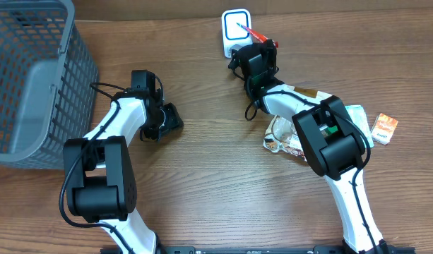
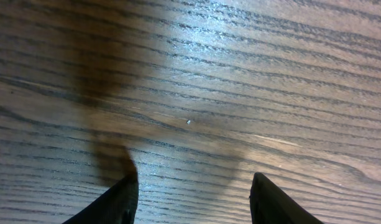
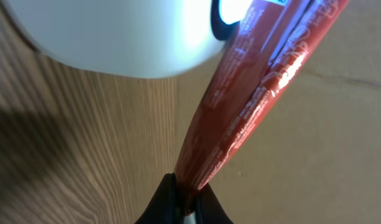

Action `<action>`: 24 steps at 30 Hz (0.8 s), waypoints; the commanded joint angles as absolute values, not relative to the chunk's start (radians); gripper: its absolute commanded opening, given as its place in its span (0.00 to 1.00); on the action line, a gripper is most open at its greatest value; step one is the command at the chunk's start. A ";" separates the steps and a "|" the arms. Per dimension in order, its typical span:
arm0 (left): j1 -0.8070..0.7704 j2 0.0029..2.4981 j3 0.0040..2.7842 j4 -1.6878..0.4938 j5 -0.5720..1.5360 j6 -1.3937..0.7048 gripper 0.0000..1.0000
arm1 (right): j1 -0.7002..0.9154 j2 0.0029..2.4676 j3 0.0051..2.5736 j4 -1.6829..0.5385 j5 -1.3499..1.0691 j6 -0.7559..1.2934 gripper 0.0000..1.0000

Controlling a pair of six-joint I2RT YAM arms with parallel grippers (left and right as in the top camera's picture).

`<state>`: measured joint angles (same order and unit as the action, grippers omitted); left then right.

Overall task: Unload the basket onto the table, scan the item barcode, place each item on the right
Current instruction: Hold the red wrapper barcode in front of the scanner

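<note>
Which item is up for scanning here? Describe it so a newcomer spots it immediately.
Start at the white scanner, top centre in the overhead view. The right gripper holds a slim red packet across its face. Unlike the flat packets heaped beside that arm, it is long, narrow and gripped at one end.

The right hand sits at the bottom edge, its two dark fingertips pinched tight on the lower end of a red packet. The glossy, creased packet runs up and to the right, with pale print too blurred to read. Its upper end crosses the dark-rimmed, brightly lit window of a white scanner that fills the top left. Wood-grain desk shows on the left, and a plain tan surface on the right.
</note>
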<state>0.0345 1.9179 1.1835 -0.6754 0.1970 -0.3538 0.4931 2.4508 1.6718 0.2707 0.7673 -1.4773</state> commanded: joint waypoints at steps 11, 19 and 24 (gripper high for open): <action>0.045 1.988 1.138 -0.668 0.132 -0.364 0.52 | 0.523 2.465 1.683 0.253 0.786 -1.475 0.04; 0.045 1.988 1.138 -0.668 0.132 -0.364 0.52 | 0.524 2.465 1.678 0.245 0.805 -1.474 0.04; 0.045 1.988 1.138 -0.668 0.132 -0.364 0.53 | 0.527 2.465 1.678 0.265 0.834 -1.474 0.04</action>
<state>0.0345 1.9179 1.1835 -0.6735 0.1978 -0.3641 0.5198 2.4512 1.6718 0.2623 0.8036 -1.4780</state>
